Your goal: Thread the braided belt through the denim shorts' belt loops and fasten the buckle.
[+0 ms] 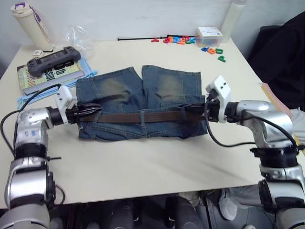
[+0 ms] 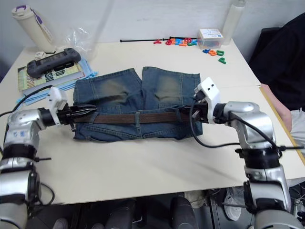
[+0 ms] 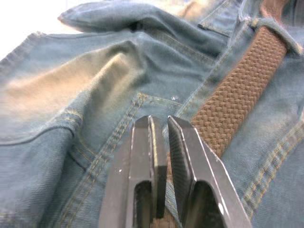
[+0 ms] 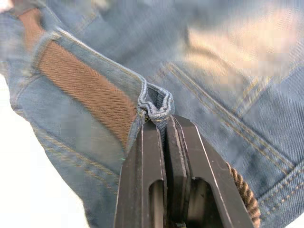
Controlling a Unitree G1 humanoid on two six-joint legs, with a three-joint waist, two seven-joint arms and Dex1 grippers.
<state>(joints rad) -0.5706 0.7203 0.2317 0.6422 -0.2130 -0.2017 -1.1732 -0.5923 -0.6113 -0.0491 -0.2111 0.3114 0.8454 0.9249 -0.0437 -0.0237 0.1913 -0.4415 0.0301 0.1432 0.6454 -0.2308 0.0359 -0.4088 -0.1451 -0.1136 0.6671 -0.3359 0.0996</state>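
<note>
The denim shorts (image 1: 124, 88) lie flat mid-table, legs pointing away from me. The braided belt (image 1: 162, 116) runs along the waistband and passes under a centre belt loop (image 1: 142, 117) and another belt loop (image 4: 57, 42). At the waistband's left end, my left gripper (image 1: 93, 110) is nearly shut, with brown braid (image 3: 237, 90) showing between and beside its fingers (image 3: 147, 152). My right gripper (image 1: 191, 110) is at the right end, shut on a pinched fold of denim (image 4: 156, 105). The buckle is hidden.
A game controller (image 1: 53, 59) rests on a book (image 1: 47, 76) at the far left, over a light blue cloth (image 1: 26, 99). A bottle (image 1: 29, 24), plastic letters (image 1: 178, 40), a white box (image 1: 209, 33) and a thin black cord (image 1: 138, 38) line the back. A person in light trousers (image 1: 281, 52) sits at the right.
</note>
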